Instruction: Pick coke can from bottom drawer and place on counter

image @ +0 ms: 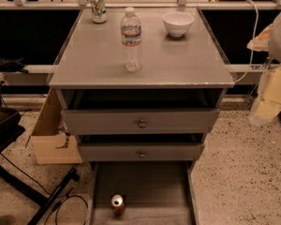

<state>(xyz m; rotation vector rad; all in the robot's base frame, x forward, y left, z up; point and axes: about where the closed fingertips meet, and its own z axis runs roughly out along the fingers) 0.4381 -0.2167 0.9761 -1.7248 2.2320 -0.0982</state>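
Approach step: coke can (118,204) sits ungrabbed in the open bottom drawer (145,182). My claw's in shot at the right, wide open. Next I reach way down to it.

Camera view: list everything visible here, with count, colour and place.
coke can: one, red with silver top, in the bottom drawer, near left.
bottom drawer: one, grey, open at floor level.
counter: one, grey, cabinet top.
water bottle: one, clear, counter middle.
patterned can: one, white and green, counter back left.
bowl: one, white, counter back right.
upper drawers: two, grey, round knobs.
cardboard: one, brown, floor left of cabinet.
gripper: one, pale, open, right edge of view.
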